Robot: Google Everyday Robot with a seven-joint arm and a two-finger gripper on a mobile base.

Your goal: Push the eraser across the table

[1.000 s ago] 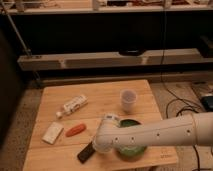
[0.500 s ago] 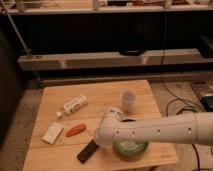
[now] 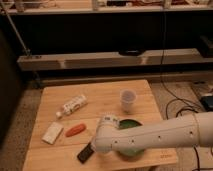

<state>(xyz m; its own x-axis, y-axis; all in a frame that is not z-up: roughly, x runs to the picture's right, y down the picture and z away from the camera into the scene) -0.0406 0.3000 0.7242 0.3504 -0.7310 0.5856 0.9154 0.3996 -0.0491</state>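
The eraser, a small flat black block, lies near the front edge of the light wooden slatted table, left of centre. My white arm reaches in from the right. Its gripper sits low over the table at the eraser's right end, touching or nearly touching it. The arm's end hides the contact.
A white flat block and an orange carrot-like piece lie left of the gripper. A plastic bottle lies behind them. A clear cup stands at the back right. A green bowl sits under my arm. Cables lie on the floor to the right.
My arm's end has shifted slightly and stays down by the eraser. The eraser has barely moved. The other things are where they were.
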